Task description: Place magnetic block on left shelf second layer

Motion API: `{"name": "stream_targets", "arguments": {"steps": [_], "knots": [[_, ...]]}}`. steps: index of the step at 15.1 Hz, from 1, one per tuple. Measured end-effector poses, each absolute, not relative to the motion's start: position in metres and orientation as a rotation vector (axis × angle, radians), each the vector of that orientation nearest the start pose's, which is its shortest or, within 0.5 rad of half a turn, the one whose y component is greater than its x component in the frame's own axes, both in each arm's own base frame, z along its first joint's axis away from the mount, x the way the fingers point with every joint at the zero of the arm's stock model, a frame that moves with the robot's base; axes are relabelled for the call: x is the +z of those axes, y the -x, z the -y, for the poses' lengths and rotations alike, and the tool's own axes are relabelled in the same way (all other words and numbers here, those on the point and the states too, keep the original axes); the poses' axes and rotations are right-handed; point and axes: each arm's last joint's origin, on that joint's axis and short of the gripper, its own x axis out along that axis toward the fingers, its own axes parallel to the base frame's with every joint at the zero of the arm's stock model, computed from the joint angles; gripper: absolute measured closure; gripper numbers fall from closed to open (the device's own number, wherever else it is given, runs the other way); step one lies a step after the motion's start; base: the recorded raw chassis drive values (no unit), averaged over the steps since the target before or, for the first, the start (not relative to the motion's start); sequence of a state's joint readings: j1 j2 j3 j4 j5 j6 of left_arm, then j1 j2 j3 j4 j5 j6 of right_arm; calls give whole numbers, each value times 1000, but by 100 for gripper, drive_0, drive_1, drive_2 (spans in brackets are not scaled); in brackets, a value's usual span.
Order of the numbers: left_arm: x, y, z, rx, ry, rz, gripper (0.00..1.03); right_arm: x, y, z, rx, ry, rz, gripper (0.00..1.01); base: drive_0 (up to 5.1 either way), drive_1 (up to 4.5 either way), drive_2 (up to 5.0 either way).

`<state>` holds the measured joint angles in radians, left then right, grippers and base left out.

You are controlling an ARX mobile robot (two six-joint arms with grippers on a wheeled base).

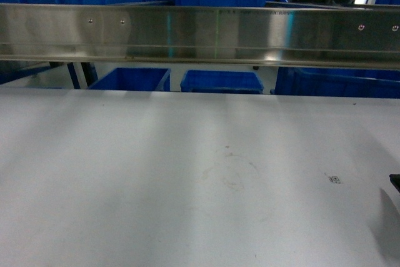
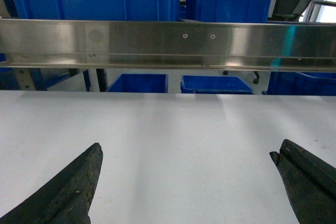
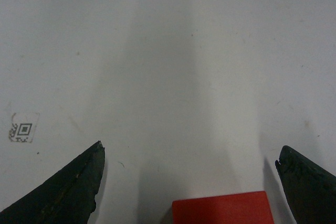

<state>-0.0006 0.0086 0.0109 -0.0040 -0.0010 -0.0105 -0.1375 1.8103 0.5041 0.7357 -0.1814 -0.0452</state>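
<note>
The red magnetic block (image 3: 220, 208) is seen between the 2 spread jaws of the right gripper (image 3: 190, 153), just behind their tips, untouched; the left gripper (image 2: 186, 153) is held open, empty, farther off

Left tool (image 2: 186, 182) spread wide (nothing between) over white surface (image 2: 173, 129); steel beam (image 2: 168, 43), blue bins (image 2: 215, 84) beyond.

Small plain red cube block (image 3: 219, 208): solid red. Flat white counter (image 1: 187, 179): faint smudge rings. Small square code sticker (image 3: 22, 128): black-on-white pattern. Brushed steel beam (image 1: 200, 34): silver. Large plastic bins (image 1: 222, 81): deep blue. Right hand (image 3: 190, 174), left hand (image 2: 186, 174): black fingers.
</note>
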Motion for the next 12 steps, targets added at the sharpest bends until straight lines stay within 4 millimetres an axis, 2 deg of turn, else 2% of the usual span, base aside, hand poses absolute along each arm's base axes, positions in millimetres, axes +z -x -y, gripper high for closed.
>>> {"name": "stream_targets", "arguments": {"steps": [2, 5, 8, 9, 12], "knots": [[166, -98, 0, 0, 10, -1, 5, 81, -283, 34, 53, -48, -571, 3, 0, 0, 0], [166, -98, 0, 0, 10, -1, 5, 77, -283, 36, 42, -48, -569, 26, 0, 0, 0], [166, -98, 0, 0, 10, -2, 5, 76, -283, 37, 40, -47, -567, 33, 0, 0, 0], [166, -98, 0, 0, 10, -1, 5, 76, -283, 38, 34, -48, -564, 39, 0, 0, 0], [166, -98, 0, 0, 10, -1, 5, 76, -281, 39, 35, -49, -553, 66, 0, 0, 0]]}}
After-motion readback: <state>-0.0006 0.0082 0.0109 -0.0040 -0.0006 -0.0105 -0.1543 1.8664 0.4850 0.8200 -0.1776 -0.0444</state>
